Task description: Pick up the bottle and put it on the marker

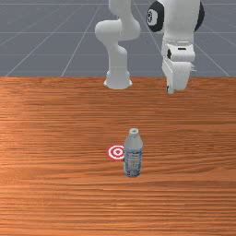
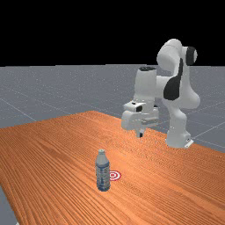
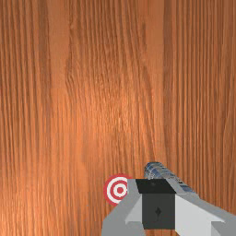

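From the far view's left, we find the bottle [image 2: 103,176] upright, just beside the marker [image 2: 113,175]; the gripper [image 2: 140,133] hangs higher, well apart, fingers together. We note the orange-brown wooden table [image 2: 57,154], grey lined floor [image 2: 39,94] and black backdrop [image 2: 79,30].

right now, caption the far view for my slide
Bottle standing upright beside the red-and-white target marker, with the arm's pincer poised above the wooden table.
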`<move>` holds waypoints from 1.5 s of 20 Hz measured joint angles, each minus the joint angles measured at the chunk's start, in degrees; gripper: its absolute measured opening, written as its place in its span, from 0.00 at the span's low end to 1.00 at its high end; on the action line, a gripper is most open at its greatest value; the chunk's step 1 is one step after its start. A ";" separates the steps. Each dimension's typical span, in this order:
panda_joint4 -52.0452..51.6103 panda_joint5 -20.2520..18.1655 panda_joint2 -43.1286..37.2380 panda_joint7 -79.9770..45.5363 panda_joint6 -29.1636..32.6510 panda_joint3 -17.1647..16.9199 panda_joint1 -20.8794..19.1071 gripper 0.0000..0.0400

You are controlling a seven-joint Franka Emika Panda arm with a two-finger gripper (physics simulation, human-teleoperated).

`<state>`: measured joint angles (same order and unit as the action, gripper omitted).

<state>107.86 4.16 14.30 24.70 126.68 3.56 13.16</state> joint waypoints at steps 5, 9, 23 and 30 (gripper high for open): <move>-7.23 0.04 0.10 2.98 -11.30 -0.80 -1.30 0.00; -11.05 -0.64 -0.77 3.59 -16.45 -0.64 -1.48 0.00; -10.49 -2.15 -1.97 5.99 -16.75 -0.96 -2.49 0.00; -5.03 -2.97 -3.69 -8.81 -12.90 -5.78 -5.12 0.00</move>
<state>102.83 1.19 10.61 15.89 113.78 -2.21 8.05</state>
